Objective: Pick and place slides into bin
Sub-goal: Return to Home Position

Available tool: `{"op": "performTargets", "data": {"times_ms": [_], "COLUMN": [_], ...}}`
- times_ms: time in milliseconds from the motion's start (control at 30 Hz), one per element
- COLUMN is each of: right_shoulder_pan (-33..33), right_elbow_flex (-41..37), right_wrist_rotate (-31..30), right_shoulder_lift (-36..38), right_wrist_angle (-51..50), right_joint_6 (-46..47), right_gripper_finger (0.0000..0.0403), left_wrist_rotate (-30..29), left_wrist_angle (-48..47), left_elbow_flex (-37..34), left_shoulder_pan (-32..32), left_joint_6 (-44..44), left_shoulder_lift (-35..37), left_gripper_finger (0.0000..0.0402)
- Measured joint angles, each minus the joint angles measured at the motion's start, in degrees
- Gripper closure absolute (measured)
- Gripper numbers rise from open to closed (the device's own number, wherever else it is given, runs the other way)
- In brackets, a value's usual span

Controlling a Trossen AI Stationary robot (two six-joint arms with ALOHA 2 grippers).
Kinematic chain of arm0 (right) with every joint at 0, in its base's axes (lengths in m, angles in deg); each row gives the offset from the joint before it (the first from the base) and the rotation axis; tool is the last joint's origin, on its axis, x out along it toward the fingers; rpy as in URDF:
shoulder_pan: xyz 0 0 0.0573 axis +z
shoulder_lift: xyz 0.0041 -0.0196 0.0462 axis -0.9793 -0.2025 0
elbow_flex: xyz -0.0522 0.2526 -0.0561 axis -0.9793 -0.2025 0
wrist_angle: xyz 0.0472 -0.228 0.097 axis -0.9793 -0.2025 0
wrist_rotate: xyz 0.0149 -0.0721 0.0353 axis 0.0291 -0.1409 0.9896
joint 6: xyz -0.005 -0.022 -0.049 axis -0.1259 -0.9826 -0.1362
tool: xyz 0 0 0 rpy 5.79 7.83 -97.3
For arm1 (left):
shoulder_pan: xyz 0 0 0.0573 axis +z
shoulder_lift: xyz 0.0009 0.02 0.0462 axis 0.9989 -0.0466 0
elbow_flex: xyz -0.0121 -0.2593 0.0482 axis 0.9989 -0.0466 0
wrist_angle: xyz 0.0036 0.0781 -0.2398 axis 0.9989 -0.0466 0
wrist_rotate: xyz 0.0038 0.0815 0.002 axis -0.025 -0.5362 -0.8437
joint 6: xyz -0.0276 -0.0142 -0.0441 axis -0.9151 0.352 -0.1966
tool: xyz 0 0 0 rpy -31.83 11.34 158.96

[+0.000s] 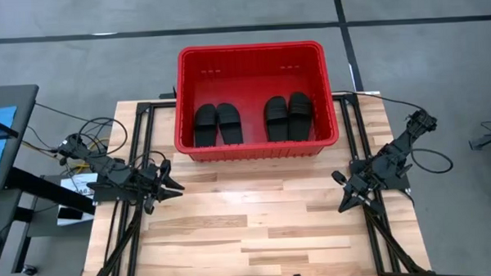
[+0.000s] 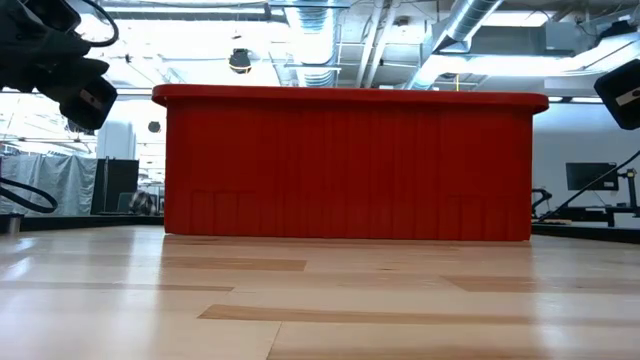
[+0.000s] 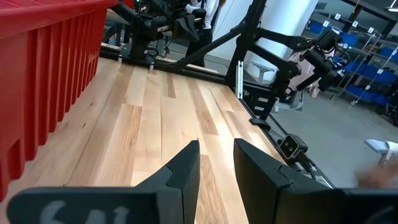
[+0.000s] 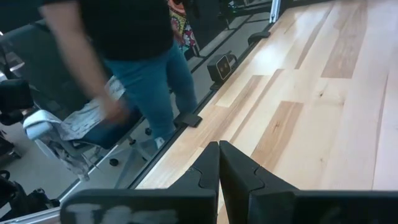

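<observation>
The red bin (image 1: pixel 255 56) stands at the table's far middle. Four black slides lie flat on its floor in two pairs: two at the left (image 1: pixel 206 125) (image 1: pixel 229 122) and two at the right (image 1: pixel 275 118) (image 1: pixel 300 115). My left gripper (image 1: pixel 175 188) hovers over the table's left side, near the bin's near left corner, open and empty; its wrist view shows a gap between the fingers (image 3: pixel 216 163). My right gripper (image 1: pixel 344 205) hovers over the table's right side, shut and empty (image 4: pixel 219 155). In the low view the bin's near wall (image 2: pixel 350 165) hides the slides.
Bare wooden tabletop (image 1: pixel 256 219) lies between the two grippers, in front of the bin. Black frame rails run along the table's left (image 1: pixel 133 216) and right (image 1: pixel 371 224) sides. A person (image 4: pixel 137 56) stands beside the table's edge in the right wrist view.
</observation>
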Motion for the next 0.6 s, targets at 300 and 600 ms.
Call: {"op": "performTargets", "data": {"times_ms": [300, 600], "right_shoulder_pan": [0.0, 0.0], "right_elbow_flex": [0.0, 0.0], "right_wrist_rotate": [0.0, 0.0], "right_shoulder_lift": [0.0, 0.0], "right_wrist_angle": [0.0, 0.0], "right_joint_6": [0.0, 0.0], "right_gripper_finger": [0.0403, 0.0403], "left_wrist_rotate": [0.0, 0.0], "left_wrist_angle": [0.0, -0.1], "left_elbow_flex": [0.0, 0.0], "left_shoulder_pan": [0.0, 0.0], "left_joint_6": [0.0, 1.7], "left_shoulder_lift": [0.0, 0.0], "left_gripper_finger": [0.0313, 0.0313]}}
